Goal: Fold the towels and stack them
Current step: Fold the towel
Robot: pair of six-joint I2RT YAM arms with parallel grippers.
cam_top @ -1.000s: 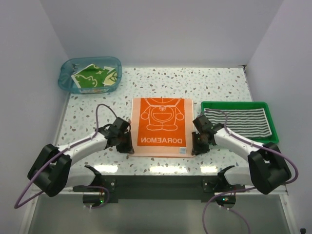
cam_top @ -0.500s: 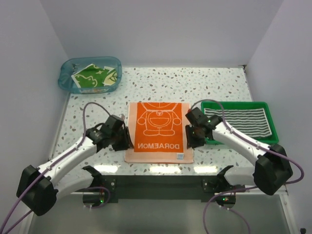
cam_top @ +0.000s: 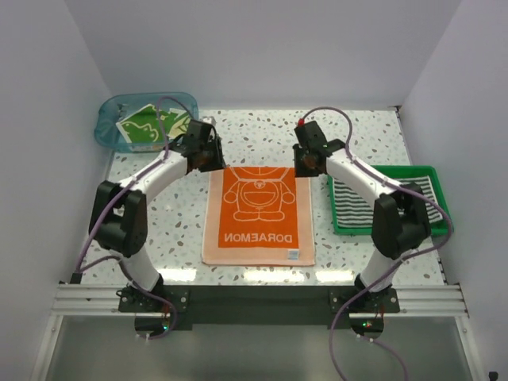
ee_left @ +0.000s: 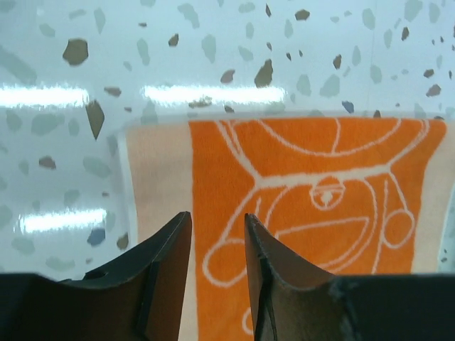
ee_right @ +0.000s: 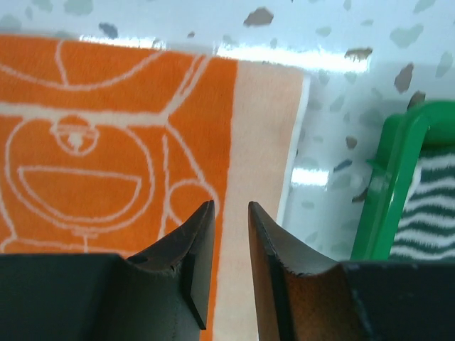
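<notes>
The orange Doraemon towel (cam_top: 258,214) lies flat and folded in half on the speckled table, lettering toward the near edge. My left gripper (cam_top: 208,158) is open and empty above its far left corner; the wrist view shows the towel (ee_left: 306,177) under the fingers (ee_left: 170,241). My right gripper (cam_top: 304,165) is open and empty above its far right corner, over the pale border (ee_right: 259,142). The striped towel (cam_top: 389,200) lies in the green tray (cam_top: 381,170). The green patterned towel (cam_top: 147,127) sits in the blue tub (cam_top: 119,107).
The green tray's rim (ee_right: 387,177) stands just right of the right gripper. The blue tub is at the back left, close to the left arm. White walls enclose the table at the back and both sides.
Both arms have swung from the towel's near corners to its far corners. The towel slid toward the near edge earlier and now lies still.
</notes>
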